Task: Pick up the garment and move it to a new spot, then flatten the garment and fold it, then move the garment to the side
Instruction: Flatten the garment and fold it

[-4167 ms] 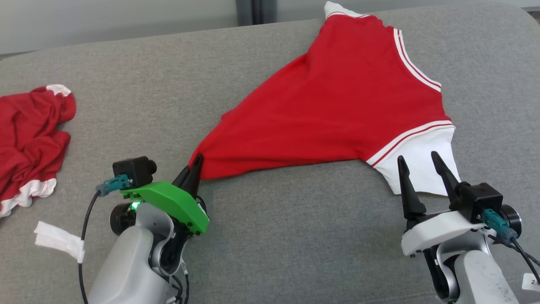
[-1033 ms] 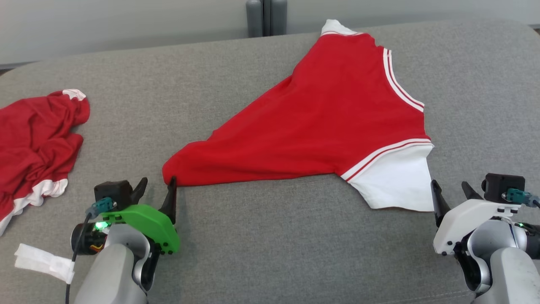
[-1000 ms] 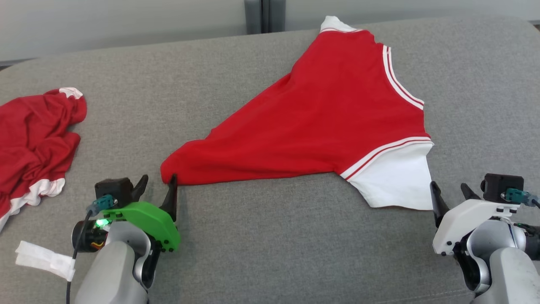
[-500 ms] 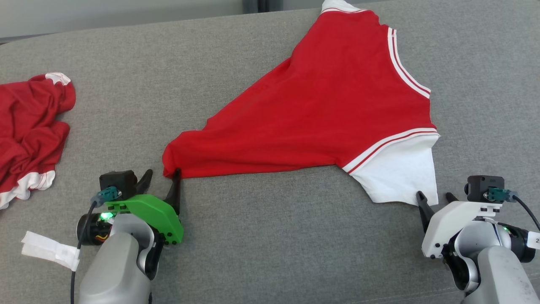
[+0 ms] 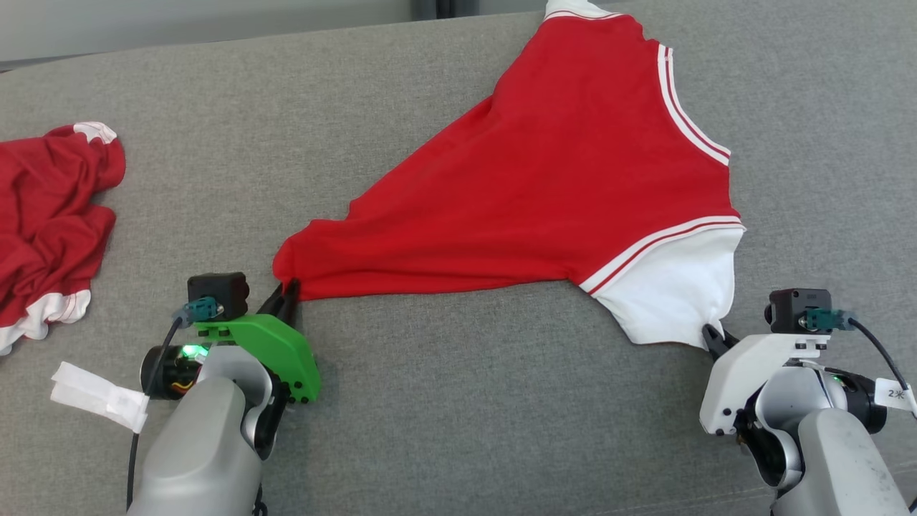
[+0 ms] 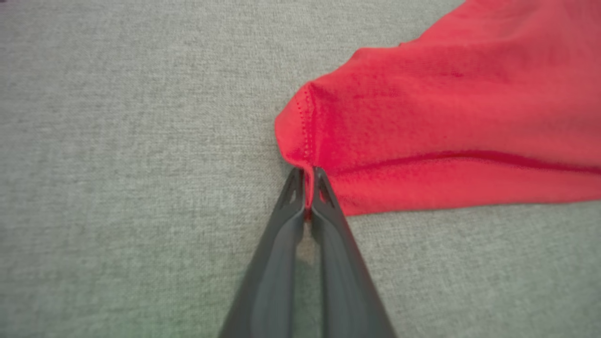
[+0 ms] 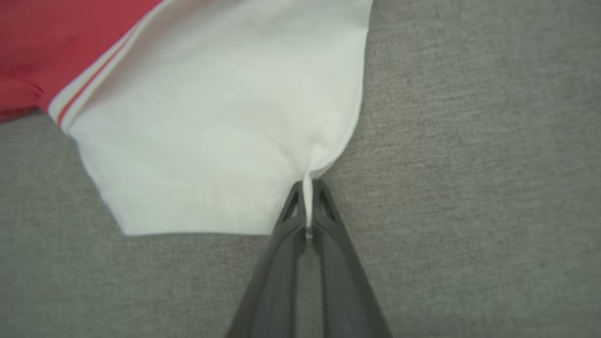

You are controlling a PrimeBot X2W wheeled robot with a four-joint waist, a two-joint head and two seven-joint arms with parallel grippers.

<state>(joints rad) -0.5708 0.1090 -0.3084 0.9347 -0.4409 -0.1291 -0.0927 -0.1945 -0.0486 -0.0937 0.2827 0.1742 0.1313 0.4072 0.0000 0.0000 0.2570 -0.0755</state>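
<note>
The left gripper (image 6: 307, 188) is clamped on the red hem corner of the garment (image 5: 559, 179). The right gripper (image 7: 307, 197) is clamped on the corner of its white part. Both corners are near the front of the cushion (image 5: 458, 401), and the garment lies as a rough triangle from there to the cushion's far edge. I judge that flattening is in progress, because the cloth is not square. Folding and moving aside are not yet done. A red heap (image 5: 50, 215) lies at the cushion's left edge.

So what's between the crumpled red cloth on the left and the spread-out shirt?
Nothing: in the head view, bare grey cushion separates the crumpled cloth from the garment.
</note>
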